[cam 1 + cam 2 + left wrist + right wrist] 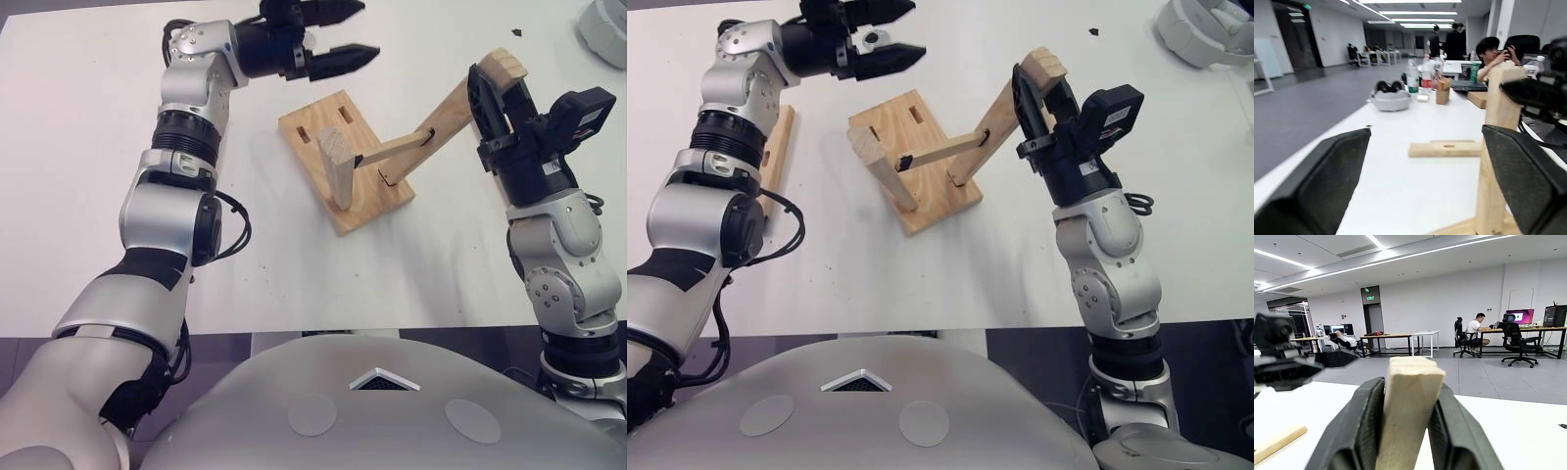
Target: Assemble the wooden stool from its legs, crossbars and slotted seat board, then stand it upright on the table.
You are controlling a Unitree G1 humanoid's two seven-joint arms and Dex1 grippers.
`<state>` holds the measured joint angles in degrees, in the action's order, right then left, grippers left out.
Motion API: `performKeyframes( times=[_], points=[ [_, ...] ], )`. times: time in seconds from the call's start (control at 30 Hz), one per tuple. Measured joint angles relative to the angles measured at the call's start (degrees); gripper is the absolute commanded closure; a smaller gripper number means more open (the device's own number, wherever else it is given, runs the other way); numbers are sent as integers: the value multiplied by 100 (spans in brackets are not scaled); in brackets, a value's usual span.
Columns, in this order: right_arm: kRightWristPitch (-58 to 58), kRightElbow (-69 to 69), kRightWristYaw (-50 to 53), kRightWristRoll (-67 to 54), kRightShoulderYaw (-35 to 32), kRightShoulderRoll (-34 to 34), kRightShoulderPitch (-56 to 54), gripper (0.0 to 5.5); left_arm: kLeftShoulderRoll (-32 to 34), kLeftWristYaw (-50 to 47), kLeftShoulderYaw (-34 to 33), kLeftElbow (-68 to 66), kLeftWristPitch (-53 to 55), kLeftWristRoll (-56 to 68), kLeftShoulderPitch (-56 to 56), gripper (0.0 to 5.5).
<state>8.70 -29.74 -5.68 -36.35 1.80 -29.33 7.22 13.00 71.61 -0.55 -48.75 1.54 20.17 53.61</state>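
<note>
The seat board [377, 196] lies flat in the middle of the table [441, 264], between the two arms, and two of its slots show open on the half toward the far edge. One leg [335, 168] stands upright out of the board, on the side toward the table's left edge. Across from it is a second leg [446, 113], tilted, with its lower end down on the board's right side. Whether that end is seated in a slot, I can't tell. A crossbar [397, 150] runs from this tilted leg toward the upright one, and its dark tip ends just beside that leg.

The right gripper [493, 93] has the tilted leg, its fingers clamped on either side of the wood near the top end. The left gripper [343, 31] hangs over the far part of the table beyond the board, fingers spread wide and holding nothing.

Near the left edge, a loose wooden piece [781, 147] lies flat, partly hidden behind the left arm. A headset [1200, 29] sits in the far right corner.
</note>
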Motion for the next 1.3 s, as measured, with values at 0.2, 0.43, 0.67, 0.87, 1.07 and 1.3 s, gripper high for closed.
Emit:
performKeyframes(
  times=[0.2, 0.43, 0.67, 0.87, 1.07, 1.3],
  points=[
    [623, 363, -50, 650, -12, 64, 103, 248, 97, -971, -197, 1852, 357, 1, -884, 131],
    [659, 375, -156, 969, -154, 327, 67, 185, 202, -1704, -312, 3815, 1350, 298, -1771, 131],
    [383, -795, 151, 1396, -917, 579, -36, 185, 38, -3058, -285, 6085, 2287, 552, -2656, 131],
    [1676, -2076, 431, 1414, -1029, 233, -804, 185, -136, -4299, -53, 8183, 3351, 950, -3268, 131],
    [3851, -1773, -103, 2014, 858, -567, -2463, 185, 140, -4779, 434, 8909, 3763, 834, -3400, 131],
    [5453, -1282, -582, 1524, 1113, 3, -3357, 185, 294, -5238, 786, 9409, 4074, 698, -3500, 131]
  ],
)
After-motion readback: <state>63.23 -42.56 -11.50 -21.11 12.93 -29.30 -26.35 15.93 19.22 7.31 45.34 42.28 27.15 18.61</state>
